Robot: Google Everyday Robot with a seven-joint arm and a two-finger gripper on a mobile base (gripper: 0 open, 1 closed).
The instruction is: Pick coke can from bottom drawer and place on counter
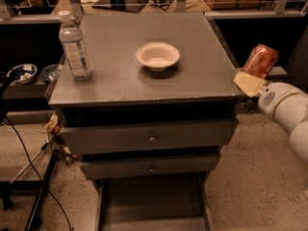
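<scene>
My gripper (251, 77) is at the right of the cabinet, just off the counter's (144, 83) right front corner, shut on the red coke can (260, 60). The can is tilted and held at about counter height, beside the edge, not over the top. The white arm (286, 107) reaches in from the right. The bottom drawer (151, 203) is pulled out at the base of the cabinet, and its tray looks empty.
A clear water bottle (74, 47) stands on the counter's left side. A white bowl (158, 56) sits near the counter's middle. Two knobbed drawers (151, 138) sit shut above the bottom one. Cables and a stand leg (33, 186) lie on the floor at left.
</scene>
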